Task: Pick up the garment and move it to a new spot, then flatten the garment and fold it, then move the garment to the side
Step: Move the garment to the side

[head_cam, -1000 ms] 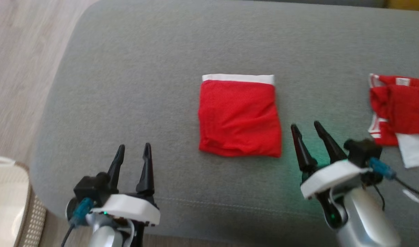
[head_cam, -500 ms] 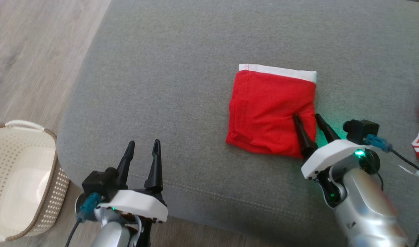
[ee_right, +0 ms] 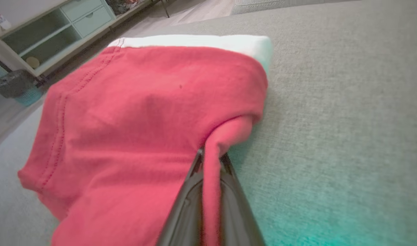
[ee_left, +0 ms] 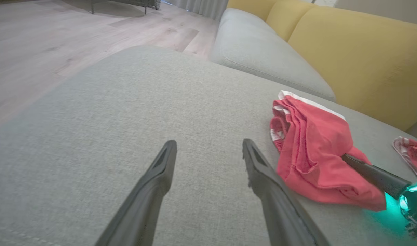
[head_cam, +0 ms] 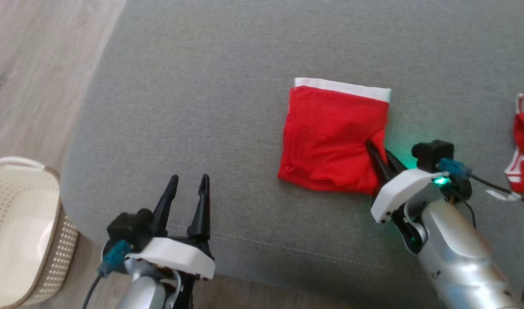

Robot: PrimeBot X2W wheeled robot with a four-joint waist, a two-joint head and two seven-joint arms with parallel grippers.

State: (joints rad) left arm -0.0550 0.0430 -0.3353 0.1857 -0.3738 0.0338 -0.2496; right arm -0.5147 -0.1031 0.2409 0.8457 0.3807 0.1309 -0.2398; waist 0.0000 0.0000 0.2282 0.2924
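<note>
Garment (head_cam: 330,133): folded red square lying centre-right on cushion (head_cam: 202,86). Judged soft, light and limp; layers may slide apart. Right gripper (head_cam: 379,150) closed, pinching its near right edge. Left gripper (head_cam: 189,177) fully spread, empty. Advise supporting the opposite edge.

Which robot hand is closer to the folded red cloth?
Right. The right gripper has its jaws shut on the right edge of the folded red garment with a white band. The left gripper hangs open over the grey fabric cushion, apart on its left.
</note>
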